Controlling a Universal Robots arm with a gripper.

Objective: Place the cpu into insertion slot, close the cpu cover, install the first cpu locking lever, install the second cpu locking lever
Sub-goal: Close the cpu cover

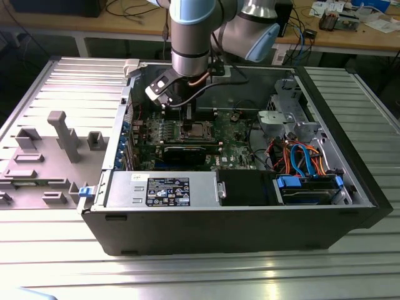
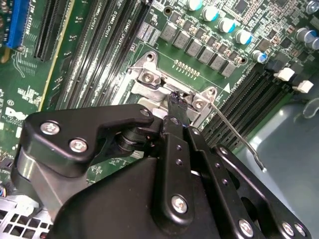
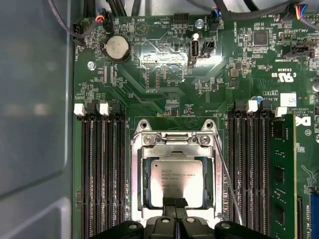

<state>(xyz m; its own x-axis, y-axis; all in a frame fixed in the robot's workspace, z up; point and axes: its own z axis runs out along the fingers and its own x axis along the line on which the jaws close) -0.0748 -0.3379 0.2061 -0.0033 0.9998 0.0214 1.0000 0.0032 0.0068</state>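
First wrist view: one cpu (image 3: 177, 177) under its cpu cover (image 3: 147, 174), hand (image 3: 174, 201) closed, empty. Second wrist view: one loose locking lever (image 2: 234, 134).

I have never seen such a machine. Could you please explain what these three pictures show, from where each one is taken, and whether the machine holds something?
A grey and light-blue robot arm reaches down into an open black computer case that lies on a ribbed metal table. The exterior view looks on from outside; both wrist views come from cameras riding on the arm. The black gripper is shut and seems to hold nothing; its tips sit at the edge of the small square silver-grey cpu on the green circuit board. A thin square silver cover frame seems to lie closed around the chip. A thin wire lever beside it stands free, not locked.
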